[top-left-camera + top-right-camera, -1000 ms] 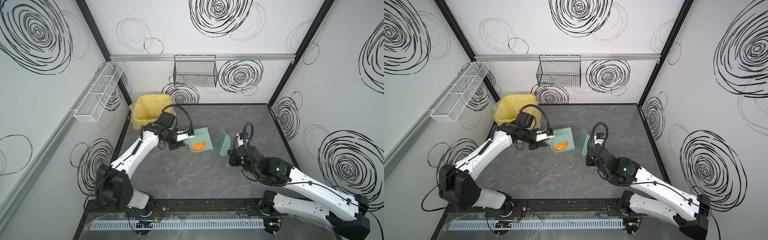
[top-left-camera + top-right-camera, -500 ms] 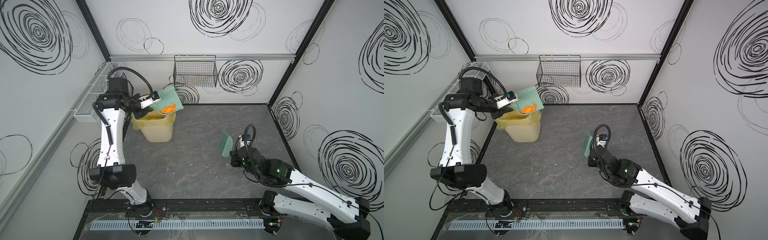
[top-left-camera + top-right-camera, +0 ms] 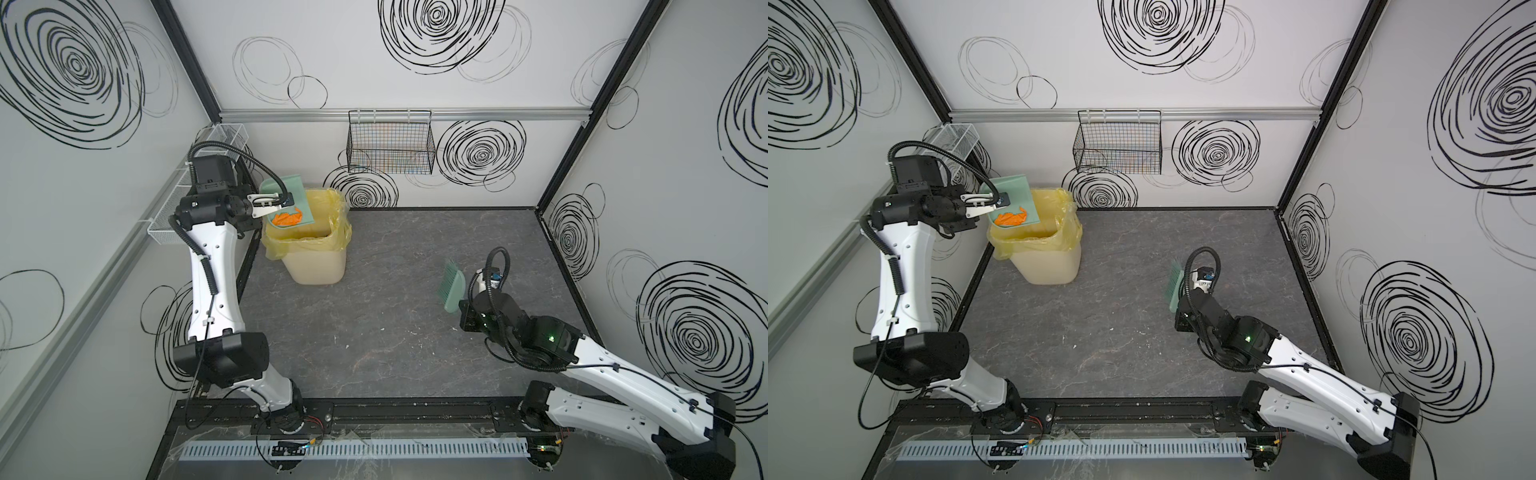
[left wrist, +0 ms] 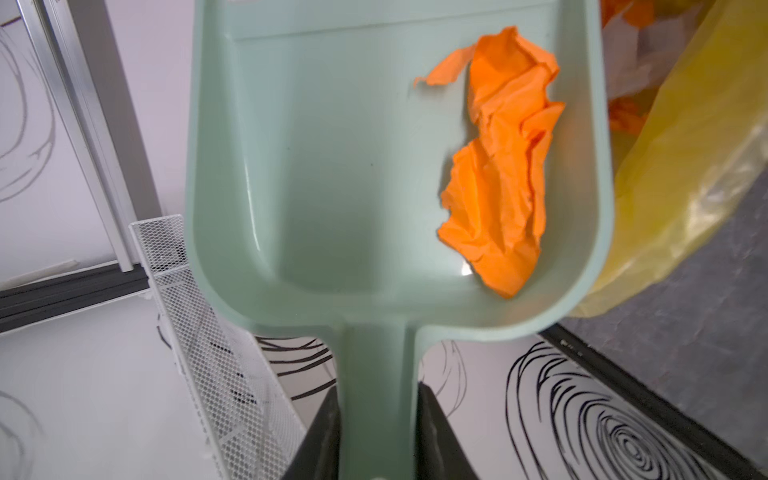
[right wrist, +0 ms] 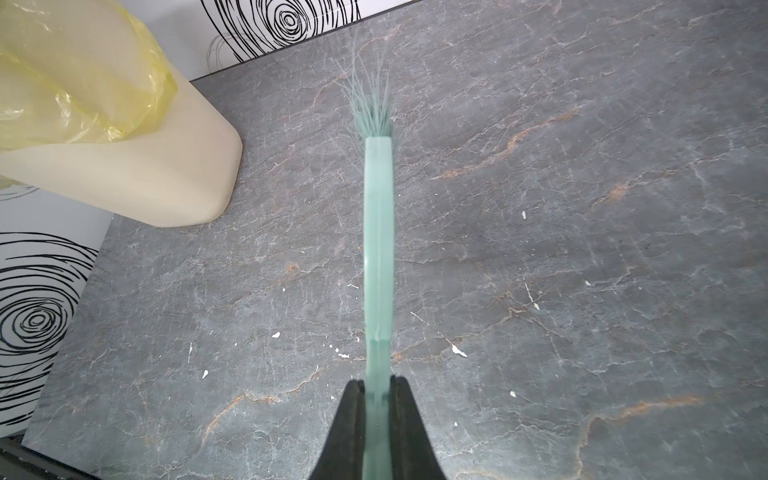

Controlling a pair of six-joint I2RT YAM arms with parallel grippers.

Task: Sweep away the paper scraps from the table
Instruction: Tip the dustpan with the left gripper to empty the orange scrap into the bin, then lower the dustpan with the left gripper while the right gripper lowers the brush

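One cream bin point(image 3: 316, 257) with a yellow liner point(image 3: 338, 216) stands at the back left of the table point(image 3: 374, 340). Through the left wrist camera we see orange and pale paper scraps point(image 4: 623, 116) inside it. Smaller, a black wire basket point(image 3: 390, 145) hangs on the back wall. Smaller again, the mint-green dustpan point(image 4: 332, 166) hangs over the bin's rim with its handle clamped in the left gripper point(image 4: 376, 419). It carries one crumpled orange wad point(image 4: 503, 166).

White walls point(image 3: 415, 83) with black swirls enclose the dark grey, veined table, which bears tiny white flecks point(image 5: 459, 352).

We find the wad lying against the pan's side wall nearest the bin. Its long axis runs from the handle end towards the open lip. The right gripper point(image 5: 377, 386) pinches the green brush point(image 5: 378, 249) by its handle, over the table's right side.
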